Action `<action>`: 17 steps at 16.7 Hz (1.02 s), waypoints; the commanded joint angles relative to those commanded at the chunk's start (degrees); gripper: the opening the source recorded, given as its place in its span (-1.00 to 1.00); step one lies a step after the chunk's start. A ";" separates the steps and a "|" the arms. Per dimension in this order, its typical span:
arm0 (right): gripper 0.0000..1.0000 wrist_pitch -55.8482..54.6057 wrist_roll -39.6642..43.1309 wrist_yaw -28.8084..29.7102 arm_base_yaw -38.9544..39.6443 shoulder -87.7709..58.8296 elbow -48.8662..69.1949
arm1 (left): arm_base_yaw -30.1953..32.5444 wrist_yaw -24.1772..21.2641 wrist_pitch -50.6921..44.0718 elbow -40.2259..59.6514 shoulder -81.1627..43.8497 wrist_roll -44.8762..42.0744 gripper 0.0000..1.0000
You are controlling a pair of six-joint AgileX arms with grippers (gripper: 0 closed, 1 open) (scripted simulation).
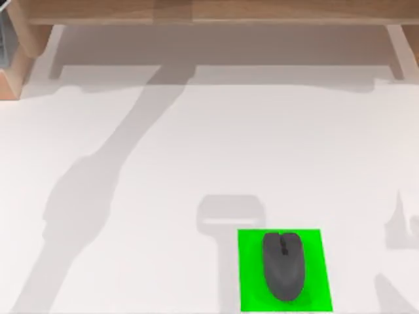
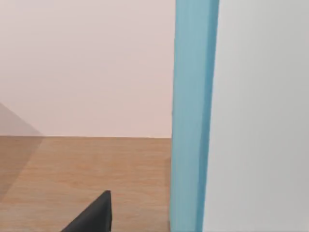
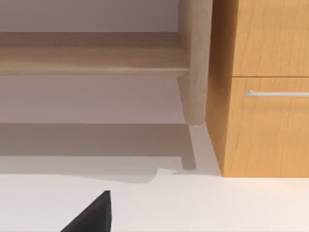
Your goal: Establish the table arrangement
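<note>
The table point(image 1: 163, 150) is a wide, plain white matte top. Near its front edge, right of centre, a dark grey computer mouse point(image 1: 283, 265) lies on a bright green square pad point(image 1: 314, 291), pointing away from the front edge. In the left wrist view, a dark piece of my left gripper point(image 2: 94, 217) shows against a wooden floor and a pale wall. A dark piece of my right gripper point(image 3: 94, 217) hangs over the white table point(image 3: 217, 203) in the right wrist view, facing the far wooden frame.
A light wooden frame point(image 1: 209, 12) runs along the table's far edge, with a post point(image 3: 195, 63) standing on the top. Beside it is a wooden cabinet point(image 3: 265, 121) with a metal drawer handle. A blue upright panel point(image 2: 193, 116) stands close to the left wrist camera. Arm shadows fall across the table's left half.
</note>
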State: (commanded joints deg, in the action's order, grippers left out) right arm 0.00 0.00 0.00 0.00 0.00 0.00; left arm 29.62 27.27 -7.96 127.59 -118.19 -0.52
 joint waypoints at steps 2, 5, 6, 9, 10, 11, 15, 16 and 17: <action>1.00 0.00 0.00 0.00 0.00 0.00 0.00 | -0.18 -0.20 -0.43 0.91 -0.77 0.02 1.00; 1.00 0.00 0.00 0.00 0.00 0.00 0.00 | -0.18 -0.20 -0.43 0.91 -0.77 0.02 1.00; 1.00 0.00 0.00 0.00 0.00 0.00 0.00 | -0.18 -0.20 -0.43 0.91 -0.77 0.02 0.85; 1.00 0.00 0.00 0.00 0.00 0.00 0.00 | -0.18 -0.20 -0.43 0.91 -0.77 0.02 0.40; 1.00 0.00 0.00 0.00 0.00 0.00 0.00 | -0.18 -0.20 -0.43 0.91 -0.77 0.02 0.25; 1.00 0.00 0.00 0.00 0.00 0.00 0.00 | -0.18 -0.20 -0.43 0.91 -0.77 0.02 0.10; 1.00 0.00 0.00 0.00 0.00 0.00 0.00 | -0.18 -0.20 -0.43 0.91 -0.77 0.02 -0.51; 1.00 0.00 0.00 0.00 0.00 0.00 0.00 | -0.18 -0.20 -0.43 0.91 -0.77 0.02 -0.66; 1.00 0.00 0.00 0.00 0.00 0.00 0.00 | -0.18 -0.20 -0.43 0.91 -0.77 0.02 -0.81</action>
State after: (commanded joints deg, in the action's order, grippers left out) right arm 0.00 0.00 0.00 0.00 0.00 0.00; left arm 29.43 27.07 -8.39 128.50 -118.96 -0.50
